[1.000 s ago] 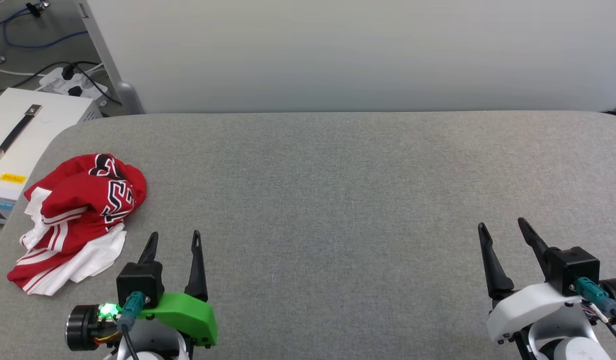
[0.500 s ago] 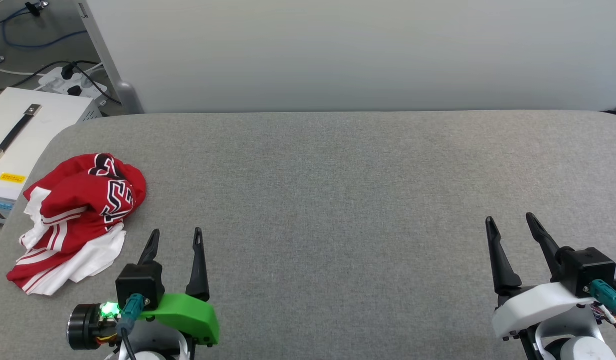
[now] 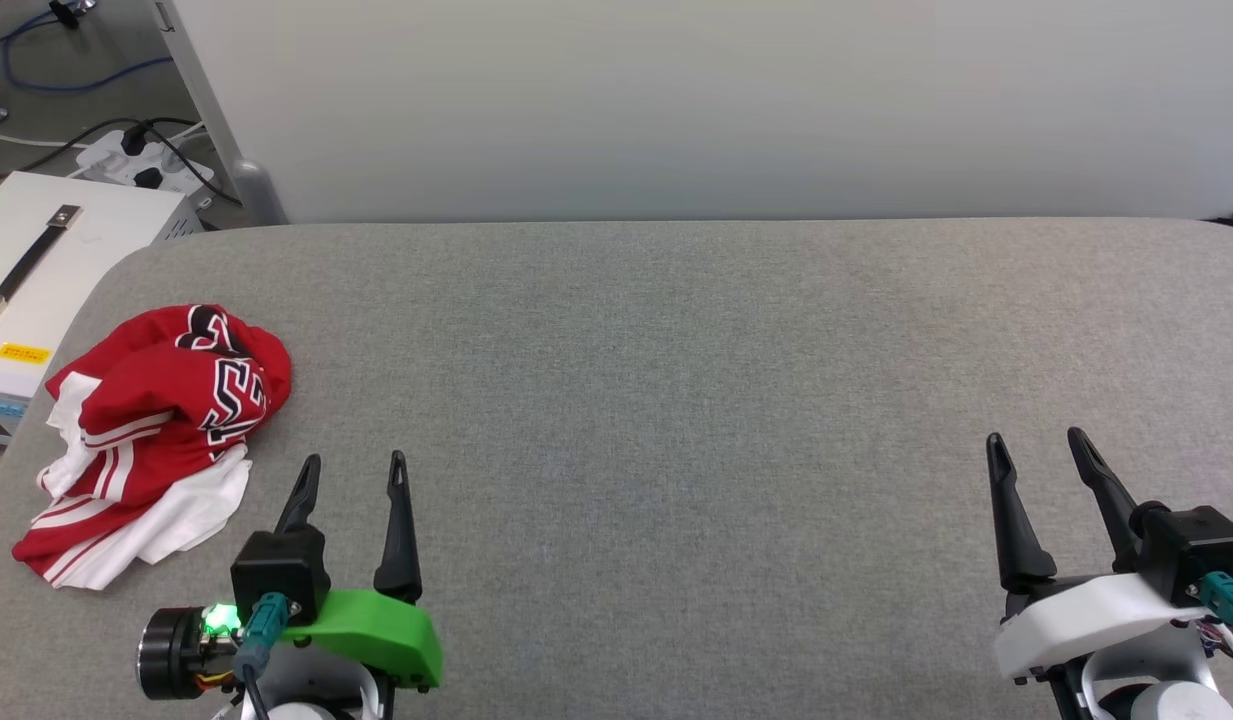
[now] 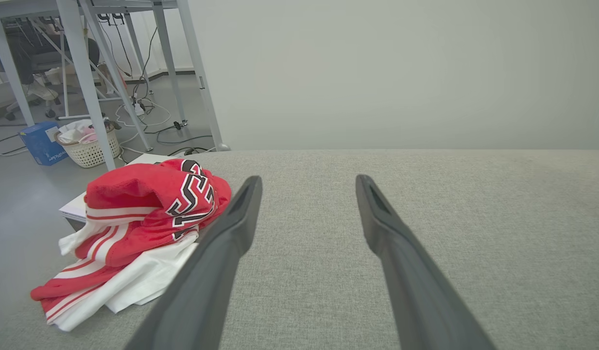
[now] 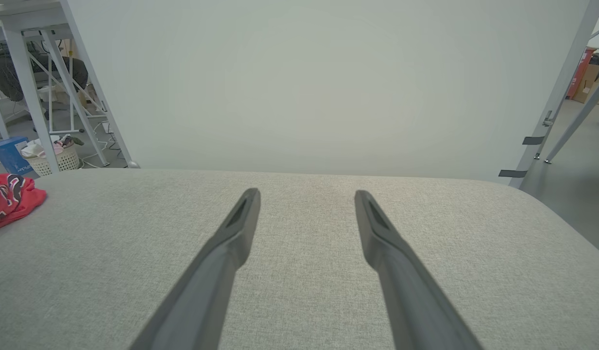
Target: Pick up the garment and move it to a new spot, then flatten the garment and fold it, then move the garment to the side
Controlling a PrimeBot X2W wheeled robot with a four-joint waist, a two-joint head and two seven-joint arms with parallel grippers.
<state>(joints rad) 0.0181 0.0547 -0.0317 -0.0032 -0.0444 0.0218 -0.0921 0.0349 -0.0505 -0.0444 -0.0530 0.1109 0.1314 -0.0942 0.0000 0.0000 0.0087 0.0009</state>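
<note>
you have a soft, light, crumpled garment (image 3: 156, 440); pinch its raised red fold, since the left gripper (image 3: 354, 478) and right gripper (image 3: 1038, 455) are both spread wide and empty.

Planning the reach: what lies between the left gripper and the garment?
Nothing but bare grey tabletop separates the left gripper from the garment, as the head view shows.

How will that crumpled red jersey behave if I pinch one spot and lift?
Probably floppy: the garment lies in a soft, crumpled heap, so the rest would likely hang and unfurl. Likely light, being thin cloth. On the textured grey table, pushing would probably bunch it rather than slide it.
</note>
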